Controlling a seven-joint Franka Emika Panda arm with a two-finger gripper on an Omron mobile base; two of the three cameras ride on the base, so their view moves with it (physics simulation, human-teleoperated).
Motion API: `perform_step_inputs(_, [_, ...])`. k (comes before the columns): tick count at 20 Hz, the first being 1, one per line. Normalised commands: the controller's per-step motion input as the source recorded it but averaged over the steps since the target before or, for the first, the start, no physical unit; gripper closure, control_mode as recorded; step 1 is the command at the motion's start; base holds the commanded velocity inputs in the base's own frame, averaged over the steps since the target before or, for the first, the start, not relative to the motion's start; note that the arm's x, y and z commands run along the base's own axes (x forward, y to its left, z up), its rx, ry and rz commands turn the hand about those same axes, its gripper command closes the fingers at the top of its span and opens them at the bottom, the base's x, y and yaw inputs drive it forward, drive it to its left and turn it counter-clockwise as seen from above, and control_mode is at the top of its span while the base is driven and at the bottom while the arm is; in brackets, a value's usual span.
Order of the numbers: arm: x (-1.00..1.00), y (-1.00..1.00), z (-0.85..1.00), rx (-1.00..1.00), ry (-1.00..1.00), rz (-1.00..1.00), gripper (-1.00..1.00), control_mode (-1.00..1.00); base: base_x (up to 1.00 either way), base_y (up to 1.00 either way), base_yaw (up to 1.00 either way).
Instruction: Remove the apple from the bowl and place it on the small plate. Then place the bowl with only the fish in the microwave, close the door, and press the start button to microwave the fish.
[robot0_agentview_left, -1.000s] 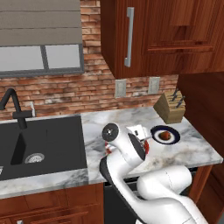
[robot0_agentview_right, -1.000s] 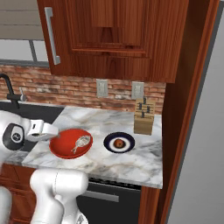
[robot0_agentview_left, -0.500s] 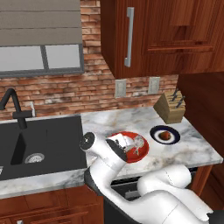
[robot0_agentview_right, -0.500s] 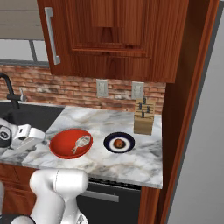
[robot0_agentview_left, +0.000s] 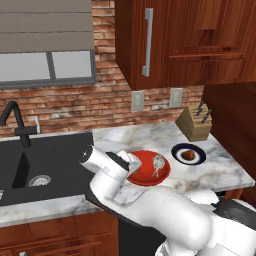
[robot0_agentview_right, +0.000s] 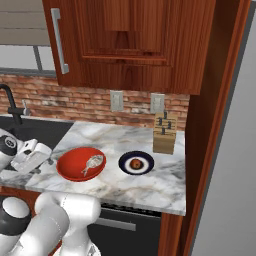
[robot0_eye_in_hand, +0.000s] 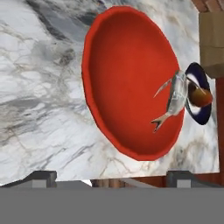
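Note:
The red bowl rests on the marble counter with the silvery fish lying in it. To its right is the small plate, and the reddish-brown apple sits at its centre. My gripper is open and holds nothing. It hangs low just off the bowl's left rim and points across the bowl. The microwave and its door are out of view.
A wooden knife block stands at the back right by the brick wall. The black sink with its faucet lies left of the counter. Wooden cabinets hang overhead. The counter's front edge runs close to the bowl.
The arm has swung left and lower, carrying the open gripper from above the bowl to beside its left rim. Bowl, fish, apple and plate have stayed put.

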Motion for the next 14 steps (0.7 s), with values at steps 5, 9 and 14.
perform_step_inputs(5, [0.41,0.04,-0.4,-0.02,0.17,0.0,-1.0,-1.0,0.0,0.0,0.0])
perform_step_inputs(9, [0.3,-0.07,-0.15,0.0,0.06,0.0,-1.0,-1.0,0.0,0.0,0.0])
perform_step_inputs(14, [0.37,-0.11,-0.17,0.0,0.04,0.0,-1.0,-1.0,0.0,0.0,0.0])
